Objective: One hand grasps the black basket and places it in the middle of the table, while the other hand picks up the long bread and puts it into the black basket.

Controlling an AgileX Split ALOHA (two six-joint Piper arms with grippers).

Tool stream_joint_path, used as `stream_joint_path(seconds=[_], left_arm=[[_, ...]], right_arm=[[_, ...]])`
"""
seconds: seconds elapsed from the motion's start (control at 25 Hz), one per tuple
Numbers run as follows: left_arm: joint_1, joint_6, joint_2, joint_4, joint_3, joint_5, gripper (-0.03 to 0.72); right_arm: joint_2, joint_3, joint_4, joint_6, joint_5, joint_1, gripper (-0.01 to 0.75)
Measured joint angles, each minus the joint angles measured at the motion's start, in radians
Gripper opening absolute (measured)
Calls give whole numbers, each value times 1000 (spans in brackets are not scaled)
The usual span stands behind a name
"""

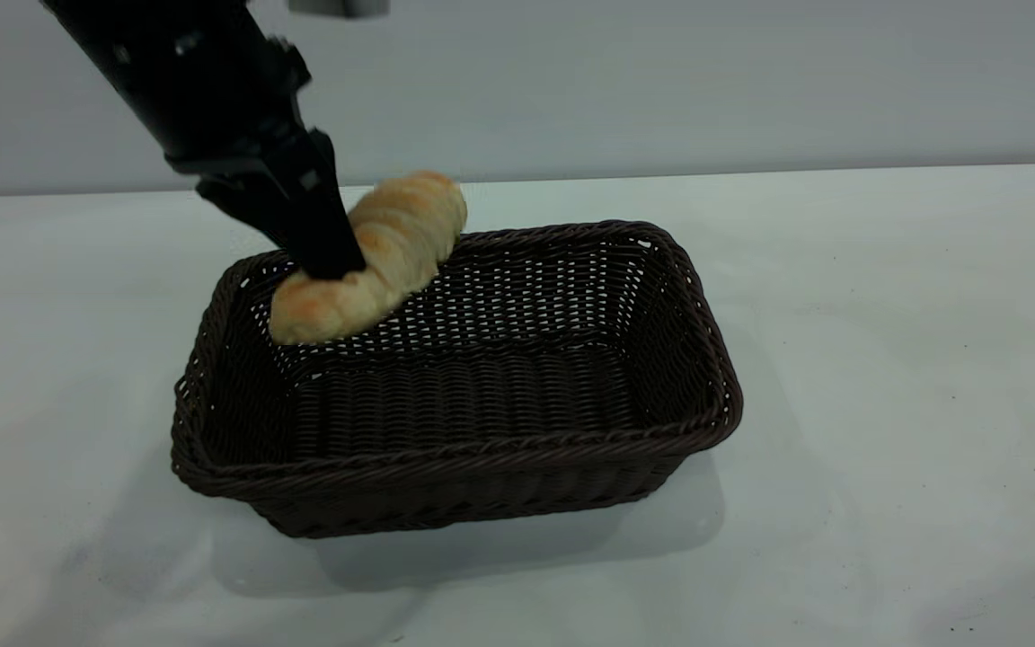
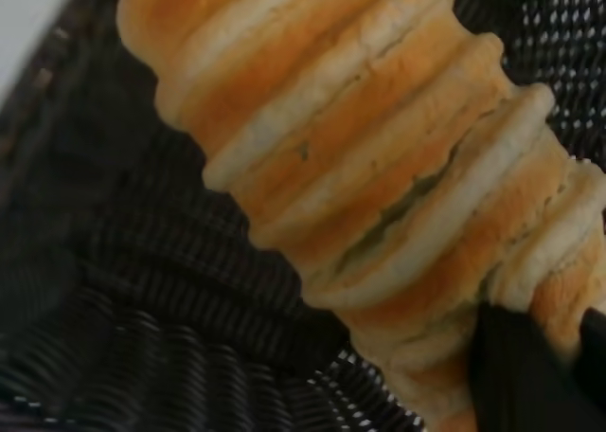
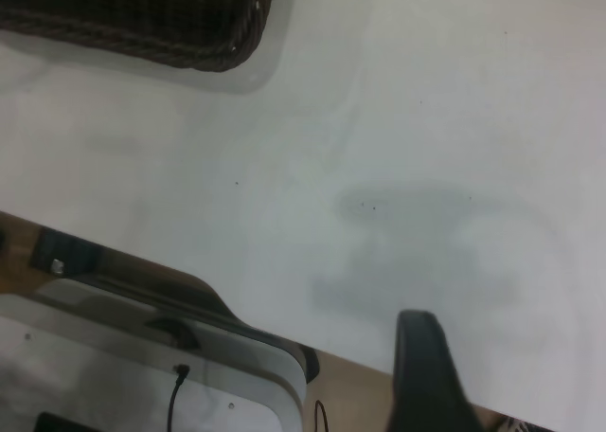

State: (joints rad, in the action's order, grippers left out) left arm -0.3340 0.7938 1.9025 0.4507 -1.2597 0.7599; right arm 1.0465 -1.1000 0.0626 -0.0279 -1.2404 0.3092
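The dark woven wicker basket [image 1: 482,449] sits mid-table [image 1: 886,404]; the left gripper [image 1: 324,256], pinching the golden ridged long bread [image 1: 392,261] above its far-left corner, must release.

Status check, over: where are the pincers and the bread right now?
Left pincer shut on the long bread, held tilted over the black basket. Right pincer off over bare table, beside the basket. Nothing in the way.

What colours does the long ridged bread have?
Golden-orange long ridged bread with pale cream spiral ridges; left wrist view shows it best.
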Motion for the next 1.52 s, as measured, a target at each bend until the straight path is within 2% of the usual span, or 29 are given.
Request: stream_joint_path(seconds=[0.16,0.4,0.52,0.68,0.8,0.92,1.0,1.36,1.52], left_arm=[[0,-8,9,3,0,8,167],[0,-97,9,1,0,9,370],[0,-157,4,-45,0,0,431],[0,-321,-55,-191,0,-29,449],[0,-462,-142,-357,0,-22,449],[0,-596,-250,-523,0,30,449],[0,-637,-326,-574,0,89,449],[0,-581,-684,-494,12,334,449],[0,-582,-843,-492,83,391,449]], right_arm=[[0,0,0,0,0,0,483],[0,0,0,0,0,0,483],[0,0,0,0,0,0,483],[0,0,0,0,0,0,483],[0,0,0,0,0,0,483],[0,0,0,2,0,0,483],[0,0,0,2,0,0,483],[-19,0,17,2,0,0,483],[-74,0,38,2,0,0,483]])
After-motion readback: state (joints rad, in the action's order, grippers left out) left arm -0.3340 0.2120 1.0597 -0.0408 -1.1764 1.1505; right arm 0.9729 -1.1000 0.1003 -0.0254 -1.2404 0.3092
